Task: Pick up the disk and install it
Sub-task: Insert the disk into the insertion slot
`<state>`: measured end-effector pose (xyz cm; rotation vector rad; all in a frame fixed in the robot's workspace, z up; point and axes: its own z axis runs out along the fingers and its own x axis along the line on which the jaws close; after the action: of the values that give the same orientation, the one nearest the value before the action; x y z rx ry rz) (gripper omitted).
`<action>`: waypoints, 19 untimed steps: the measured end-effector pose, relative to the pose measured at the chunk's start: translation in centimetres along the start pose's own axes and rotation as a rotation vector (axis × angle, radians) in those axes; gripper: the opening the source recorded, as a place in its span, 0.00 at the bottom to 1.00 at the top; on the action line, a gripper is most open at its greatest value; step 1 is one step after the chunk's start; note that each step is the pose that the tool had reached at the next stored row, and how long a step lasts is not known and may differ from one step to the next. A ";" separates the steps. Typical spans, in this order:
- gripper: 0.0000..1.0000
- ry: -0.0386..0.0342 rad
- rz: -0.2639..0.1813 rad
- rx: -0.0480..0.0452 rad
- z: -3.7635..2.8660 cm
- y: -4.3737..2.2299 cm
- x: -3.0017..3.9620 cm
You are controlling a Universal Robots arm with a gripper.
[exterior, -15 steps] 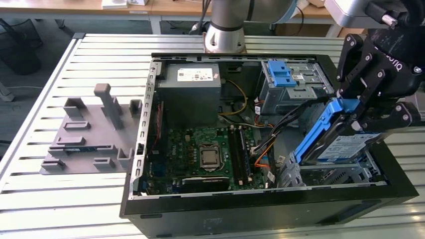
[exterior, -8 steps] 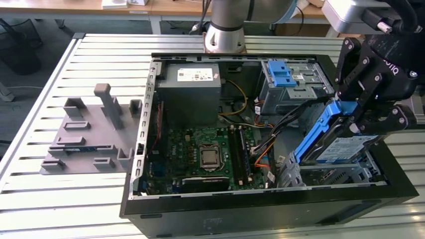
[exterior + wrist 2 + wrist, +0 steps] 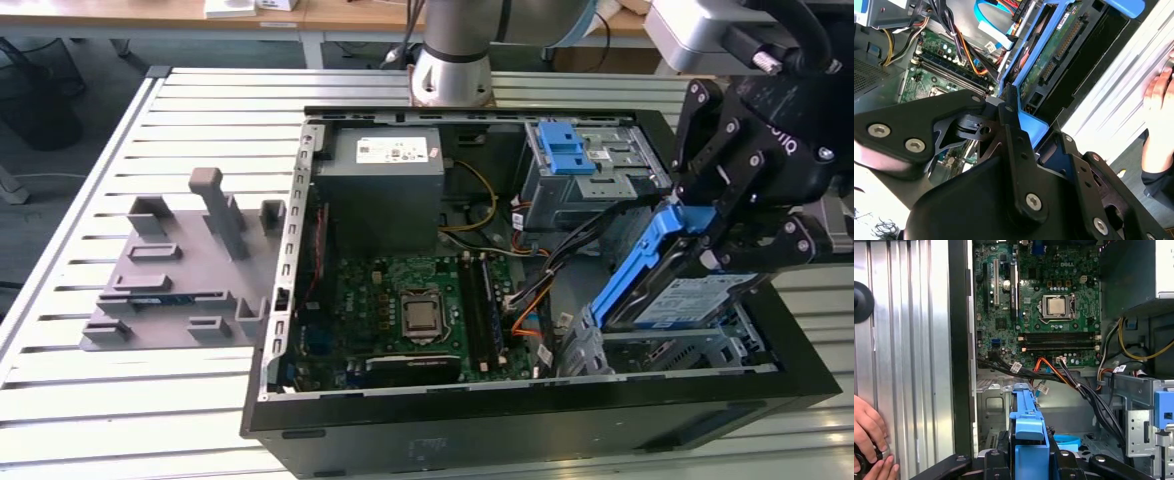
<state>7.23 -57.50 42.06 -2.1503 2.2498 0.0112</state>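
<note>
Exterior view: the disk (image 3: 683, 300) hangs tilted in the gripper (image 3: 721, 245). The gripper's linkage covers the disk's upper corner, so we cannot see where the pads meet the blue bracket. The arm (image 3: 454, 50) is cut off by the top edge, and the gripper's housing by the exterior view's right edge.

First wrist view: the disk appears edge-on, label face hidden. A person's hand (image 3: 869, 437) is cropped at the corner.

Second wrist view: the gripper body covers much of the motherboard (image 3: 936, 65).
</note>
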 end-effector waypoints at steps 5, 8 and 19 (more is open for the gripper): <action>0.36 0.0000 0.000 0.0000 0.35 0.01 0.01; 0.36 0.0000 0.000 0.0000 0.57 0.01 0.02; 0.36 0.0000 0.000 0.0000 1.33 0.02 0.04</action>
<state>7.23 -57.50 40.73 -2.1502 2.2498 0.0112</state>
